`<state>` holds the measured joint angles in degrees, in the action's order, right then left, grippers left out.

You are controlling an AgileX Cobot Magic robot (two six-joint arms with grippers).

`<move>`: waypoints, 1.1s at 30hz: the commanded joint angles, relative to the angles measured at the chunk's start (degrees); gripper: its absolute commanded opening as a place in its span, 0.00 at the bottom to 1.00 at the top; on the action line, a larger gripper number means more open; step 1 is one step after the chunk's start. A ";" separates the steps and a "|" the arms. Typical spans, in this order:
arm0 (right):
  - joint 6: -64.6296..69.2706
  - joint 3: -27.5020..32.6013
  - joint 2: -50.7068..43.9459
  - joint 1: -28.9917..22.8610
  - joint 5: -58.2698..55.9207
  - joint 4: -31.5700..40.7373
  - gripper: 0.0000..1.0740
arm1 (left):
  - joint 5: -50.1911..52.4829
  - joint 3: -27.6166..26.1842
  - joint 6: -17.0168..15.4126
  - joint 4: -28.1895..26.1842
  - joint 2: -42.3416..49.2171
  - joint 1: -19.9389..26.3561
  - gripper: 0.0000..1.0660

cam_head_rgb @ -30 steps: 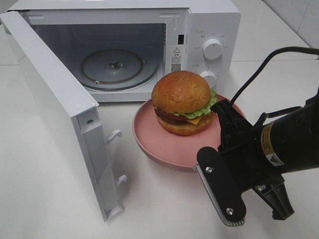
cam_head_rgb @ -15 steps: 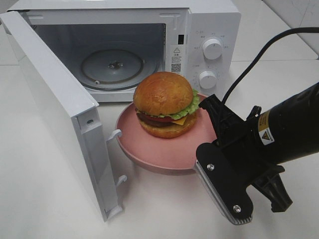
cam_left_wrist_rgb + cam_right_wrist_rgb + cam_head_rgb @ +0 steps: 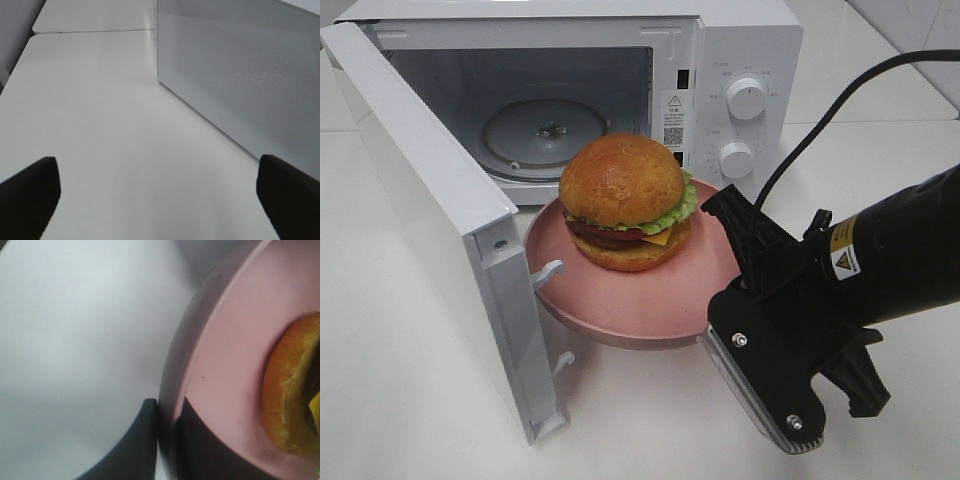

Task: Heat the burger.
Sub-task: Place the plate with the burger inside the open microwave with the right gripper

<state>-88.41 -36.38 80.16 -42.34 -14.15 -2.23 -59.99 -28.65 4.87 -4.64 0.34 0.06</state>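
White tabletop (image 3: 410, 400), smooth, matte. Seam (image 3: 95, 31) between two table slabs. White tiled surface (image 3: 935, 30) beyond table, far right corner. Light soft, even; shadows faint.

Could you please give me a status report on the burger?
Right tool shut on plate rim; left tool open, empty. Burger on plate, before open microwave. Door edge near plate.

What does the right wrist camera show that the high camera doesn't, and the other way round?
Only the right wrist view: a close look at the right gripper shut on the rim of the plate, one finger inside the rim and one outside.
Only the high view: the microwave with its door open, its turntable, its knobs, and the whole burger.
Both: the plate, the burger's bottom bun and the table.
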 commanded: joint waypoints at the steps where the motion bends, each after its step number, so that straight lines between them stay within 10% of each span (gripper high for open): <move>1: -0.29 -0.97 -0.80 0.29 4.76 -0.29 0.00 | 0.57 0.23 -0.23 -0.29 1.32 -0.23 0.94; 33: -3.50 -18.05 13.52 2.29 2.92 5.67 0.00 | 0.57 0.23 -0.23 -0.29 1.32 -0.23 0.94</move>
<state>-90.81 -53.34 94.19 -40.16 -14.84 2.69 -59.99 -28.65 4.87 -4.64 0.34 0.06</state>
